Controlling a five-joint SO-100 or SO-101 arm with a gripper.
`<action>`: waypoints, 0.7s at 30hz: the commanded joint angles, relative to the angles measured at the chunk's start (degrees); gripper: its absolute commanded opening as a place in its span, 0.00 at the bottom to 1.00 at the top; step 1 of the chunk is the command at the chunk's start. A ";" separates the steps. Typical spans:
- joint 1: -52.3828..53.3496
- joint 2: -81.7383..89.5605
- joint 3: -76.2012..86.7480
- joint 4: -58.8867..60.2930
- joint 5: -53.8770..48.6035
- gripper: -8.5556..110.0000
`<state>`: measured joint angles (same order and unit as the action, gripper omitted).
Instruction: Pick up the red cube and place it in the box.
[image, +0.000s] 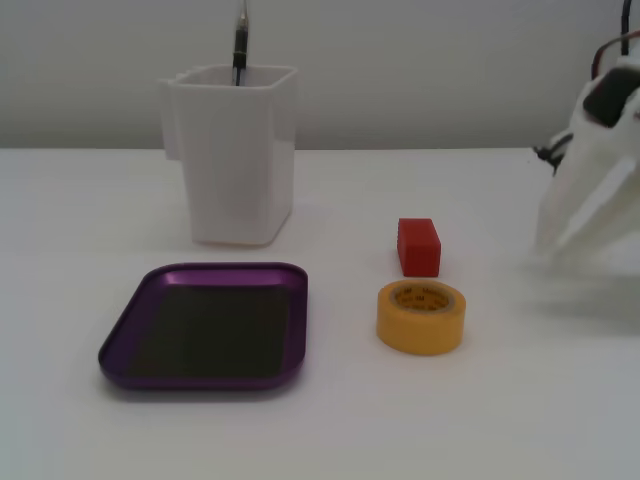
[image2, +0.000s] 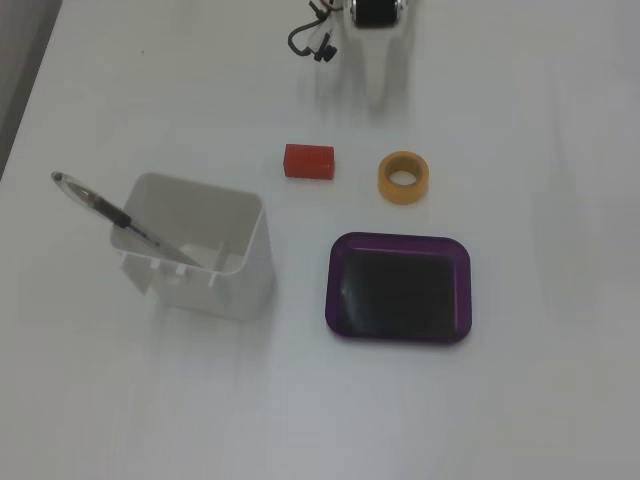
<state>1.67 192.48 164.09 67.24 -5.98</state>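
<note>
The red cube (image: 418, 246) lies on the white table just behind the yellow tape roll; in the other fixed view it (image2: 308, 160) lies left of the roll. The box, a shallow purple tray (image: 124, 342) with a dark bottom, is empty at the front left; it also shows in the other fixed view (image2: 400, 334). My white gripper (image: 558, 245) is at the right edge, blurred, tips pointing down at the table, well right of the cube. In a fixed view the gripper (image2: 378, 97) hangs at the top, above and right of the cube. Its jaws look together and hold nothing.
A yellow tape roll (image: 420, 316) lies flat close in front of the cube; it also shows in the other fixed view (image2: 404, 177). A tall white plastic container (image: 233, 150) with a pen in it stands behind the tray (image2: 205, 255). Black cables (image2: 310, 38) show beside the gripper.
</note>
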 joint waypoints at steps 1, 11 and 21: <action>0.44 1.76 -8.00 -3.08 -0.35 0.07; 10.72 -11.60 -12.74 -2.81 -1.32 0.21; 20.65 -54.76 -36.91 -0.62 -11.60 0.24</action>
<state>21.97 149.06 136.05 64.86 -16.96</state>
